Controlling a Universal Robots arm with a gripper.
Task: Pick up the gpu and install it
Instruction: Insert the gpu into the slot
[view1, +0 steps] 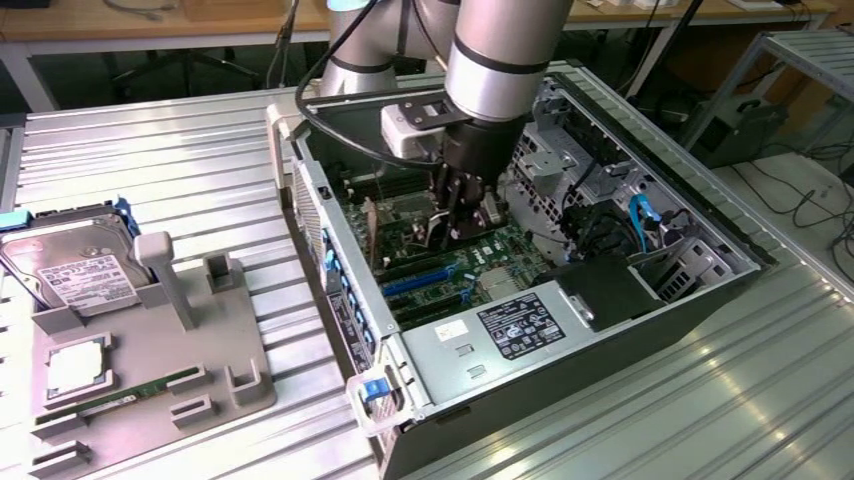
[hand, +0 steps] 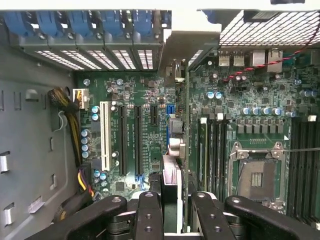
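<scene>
- Gpu (view1: 430, 232) stood on edge inside the open computer case (view1: 694, 215), held by the hand (view1: 461, 225) low over the motherboard (view1: 481, 265); in the wrist view the card (hand: 175, 165) ran edge-on away from the fingers, above the board beside the black expansion slots (hand: 122, 140)
- Hand was clamped on the gpu, its dark fingers (hand: 148, 212) pressed to either side of the card's near end
- Writing: a black label (view1: 518, 330) with white print sat on the silver power supply at the case's near end, and a white label (view1: 83, 272) covered the hard drive (view1: 67, 265); neither could be read
- Edges and room: the case lay on its side on the ribbed metal desk (view1: 174, 150) with its open side up; the card sat between the wall of blue-clipped rear slot covers (hand: 100, 30) and the empty CPU socket (hand: 257, 172), with memory slots (hand: 212, 150) just beside it; yellow and black cables (hand: 82, 182) bunched near the case wall, and blue cables (view1: 641, 225) hung by the drive bays toward the exterior view's right
- Arm (view1: 501, 50) came down nearly vertical into the case, wrist pointing straight at the board
- Grey parts tray (view1: 147, 370) sat well apart on the exterior view's left, carrying the hard drive, a processor (view1: 76, 368) and a narrow green memory stick (view1: 134, 390)
</scene>
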